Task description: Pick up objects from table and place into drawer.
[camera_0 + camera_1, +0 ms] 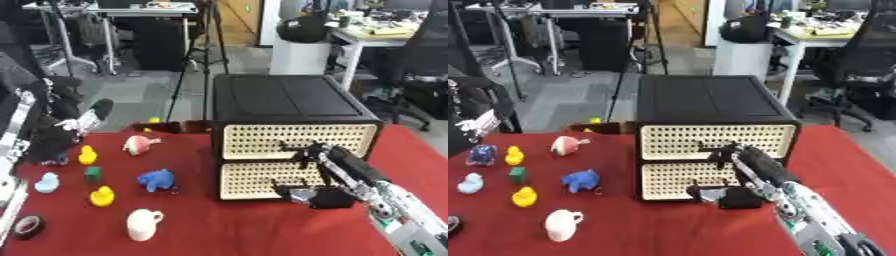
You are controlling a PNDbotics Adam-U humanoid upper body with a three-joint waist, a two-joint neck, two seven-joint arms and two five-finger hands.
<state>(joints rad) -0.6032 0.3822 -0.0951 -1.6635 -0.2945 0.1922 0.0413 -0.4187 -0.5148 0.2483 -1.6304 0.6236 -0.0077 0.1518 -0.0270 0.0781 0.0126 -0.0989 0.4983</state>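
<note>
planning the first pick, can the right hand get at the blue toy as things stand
Probably yes, but not at once. The right hand sits low in front of the drawer cabinet, while the blue toy lies apart to its left on open red cloth, with nothing between them.

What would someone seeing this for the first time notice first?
Probably the black drawer cabinet with pale perforated fronts, standing mid-table on the red cloth. The right hand reaches in at its lower drawer. To the left lie scattered small things: yellow ducks, a blue toy and a white mug.
</note>
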